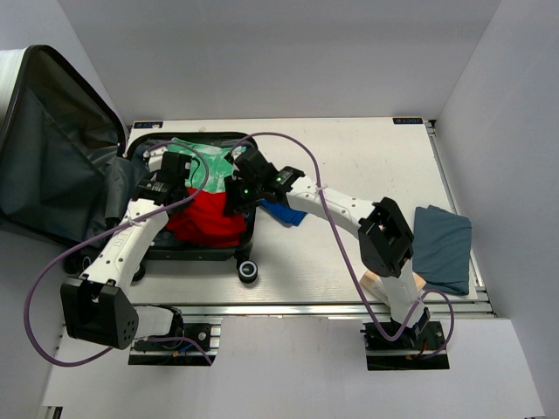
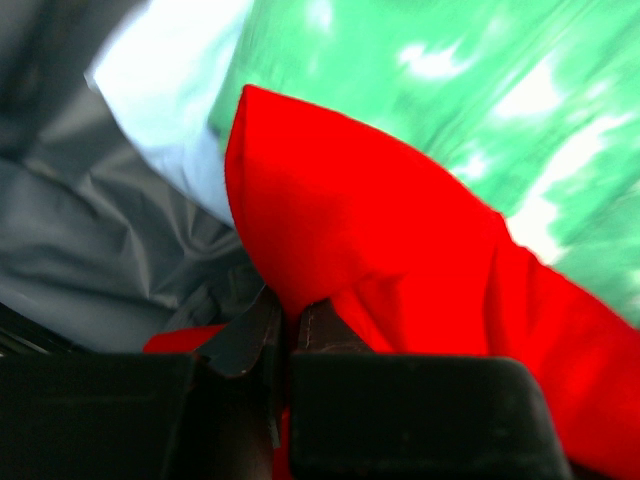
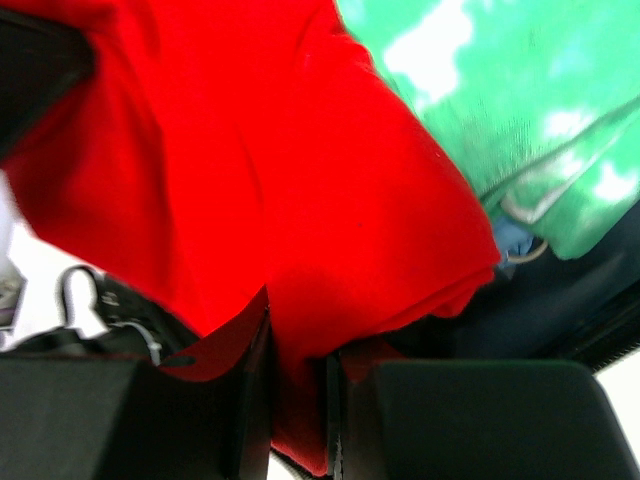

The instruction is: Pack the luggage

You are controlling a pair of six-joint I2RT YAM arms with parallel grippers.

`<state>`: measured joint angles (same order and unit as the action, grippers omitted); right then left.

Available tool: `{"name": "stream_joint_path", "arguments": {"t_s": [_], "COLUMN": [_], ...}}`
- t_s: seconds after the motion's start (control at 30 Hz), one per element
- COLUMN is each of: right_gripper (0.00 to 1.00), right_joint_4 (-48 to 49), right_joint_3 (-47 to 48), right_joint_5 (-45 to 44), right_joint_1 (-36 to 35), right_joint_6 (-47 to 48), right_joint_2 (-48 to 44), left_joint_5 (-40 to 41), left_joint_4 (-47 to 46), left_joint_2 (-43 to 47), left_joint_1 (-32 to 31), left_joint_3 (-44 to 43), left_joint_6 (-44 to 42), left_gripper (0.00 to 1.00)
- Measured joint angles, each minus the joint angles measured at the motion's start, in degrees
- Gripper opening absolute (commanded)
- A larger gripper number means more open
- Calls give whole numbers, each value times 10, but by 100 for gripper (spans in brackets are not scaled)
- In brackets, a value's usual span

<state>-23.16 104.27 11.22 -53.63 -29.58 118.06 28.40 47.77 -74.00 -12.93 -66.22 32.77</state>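
the luggage (image 1: 188, 256) lies open at the left end of the surface (image 1: 367, 157), its lid thrown back past the left edge. inside, a red garment (image 1: 205, 220) overlaps a green garment (image 1: 210, 161) — the left tool (image 2: 288, 318) is pinched on a red fold, and the right tool (image 3: 298, 345) is clamped on the same red cloth.
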Motion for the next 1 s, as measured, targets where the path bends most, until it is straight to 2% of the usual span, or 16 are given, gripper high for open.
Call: {"name": "stream_joint_path", "arguments": {"t_s": [0.2, 0.43, 0.63, 0.67, 0.73, 0.77, 0.8, 0.83, 0.87, 0.9, 0.97, 1.0], "right_gripper": [0, 0, 0, 0, 0, 9, 15, 22, 39, 47, 58, 60], "right_joint_4": [-7, 7, 5, 5, 6, 7, 6, 5, 1, -5, -6, -7], "right_joint_3": [-52, -81, -82, -82, -82, -82, -82, -80, -77, -73, -67, -67], "right_joint_5": [-12, -10, -12, -12, -16, -19, -22, -26, -28, -31, -32, -33], "right_joint_1": [-1, -1, -1, -1, -2, -2, -2, -3, -3, -4, -8, -10], "right_joint_6": [-1, -8, -15, -16, -17, -19, -19, -19, -19, -23, -21, -19], "right_joint_2": [5, -8, -8, -8, -7, -7, -7, -7, -6, -5, -7, -9], "left_joint_5": [-47, -75, -79, -78, -77, -77, -75, -73, -68, -62, -42, -31], "left_joint_4": [3, -3, -8, -12, -24, -29, -34, -36, -36, -33, -26, -22], "left_joint_2": [15, 88, 40, 33, 24, 21, 17, 12, 5, -4, -17, -20], "left_joint_1": [20, 24, 31, 31, 31, 31, 31, 31, 32, 33, 34, 35], "left_joint_3": [80, 107, 122, 123, 123, 122, 122, 119, 113, 104, 85, 76], "left_joint_6": [0, 0, 3, 4, 4, 3, 3, -1, 1, 2, 3, 5], "left_gripper": [0, 0, 1, 4, 24, 34, 53, 60, 66, 76, 83, 87]}}
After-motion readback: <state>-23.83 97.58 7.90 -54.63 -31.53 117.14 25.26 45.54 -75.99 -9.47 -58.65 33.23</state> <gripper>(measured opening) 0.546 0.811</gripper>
